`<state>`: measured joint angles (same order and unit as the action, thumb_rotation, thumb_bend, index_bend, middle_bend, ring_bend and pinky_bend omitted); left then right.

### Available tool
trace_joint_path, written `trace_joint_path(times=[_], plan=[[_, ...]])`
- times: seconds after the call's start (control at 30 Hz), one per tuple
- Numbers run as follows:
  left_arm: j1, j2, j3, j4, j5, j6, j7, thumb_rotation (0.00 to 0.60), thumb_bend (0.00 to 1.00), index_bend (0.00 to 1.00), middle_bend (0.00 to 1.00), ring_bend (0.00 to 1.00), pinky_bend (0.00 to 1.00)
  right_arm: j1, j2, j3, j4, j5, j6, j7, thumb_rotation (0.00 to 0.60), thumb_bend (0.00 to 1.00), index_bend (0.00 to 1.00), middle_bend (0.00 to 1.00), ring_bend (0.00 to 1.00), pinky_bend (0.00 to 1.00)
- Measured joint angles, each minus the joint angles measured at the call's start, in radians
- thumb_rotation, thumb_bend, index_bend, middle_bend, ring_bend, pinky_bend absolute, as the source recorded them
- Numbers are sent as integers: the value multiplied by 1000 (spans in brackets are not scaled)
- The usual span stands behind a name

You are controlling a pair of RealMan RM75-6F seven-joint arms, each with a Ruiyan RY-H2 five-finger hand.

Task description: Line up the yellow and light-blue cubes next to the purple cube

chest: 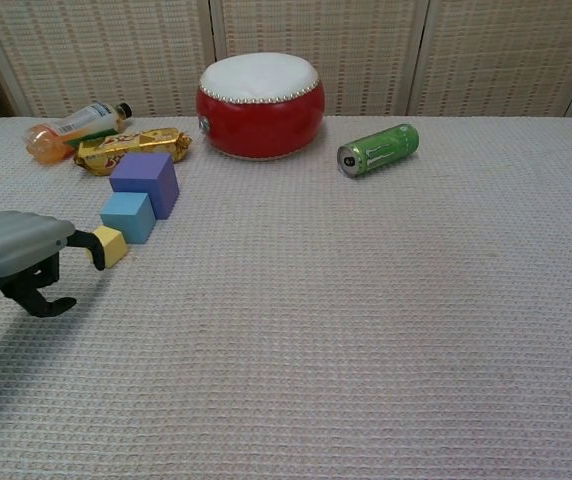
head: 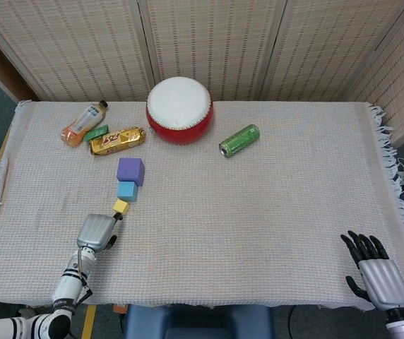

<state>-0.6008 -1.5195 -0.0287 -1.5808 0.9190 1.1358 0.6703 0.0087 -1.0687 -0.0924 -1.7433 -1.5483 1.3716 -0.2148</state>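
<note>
Though the left hand [chest: 16, 258] hovers by the yellow cube [head: 121, 206], fingertip at its near face, it grips nothing; contact unclear. Row looks formed: purple cube [head: 131, 170], blue cube [head: 127, 190], yellow, left of table [head: 272, 212] centre. Line runs far-to-near, slightly skewed. Right hand [head: 373, 272] spread, idle at near right corner.

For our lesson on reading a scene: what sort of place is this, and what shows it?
Probably an indoor robot test setup: a cloth-covered table, woven folding screens as backdrop, and assorted props such as a red drum and coloured cubes.
</note>
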Motion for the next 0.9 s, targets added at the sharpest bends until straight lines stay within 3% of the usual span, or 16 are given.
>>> trace_joint_path(times=[0.9], plan=[[-15,-25,-22,57,-12,-49,2,600,374,249,1000,1000,1000,-4,5,0,-4,1,3,3,600,101,0,0,0,0]])
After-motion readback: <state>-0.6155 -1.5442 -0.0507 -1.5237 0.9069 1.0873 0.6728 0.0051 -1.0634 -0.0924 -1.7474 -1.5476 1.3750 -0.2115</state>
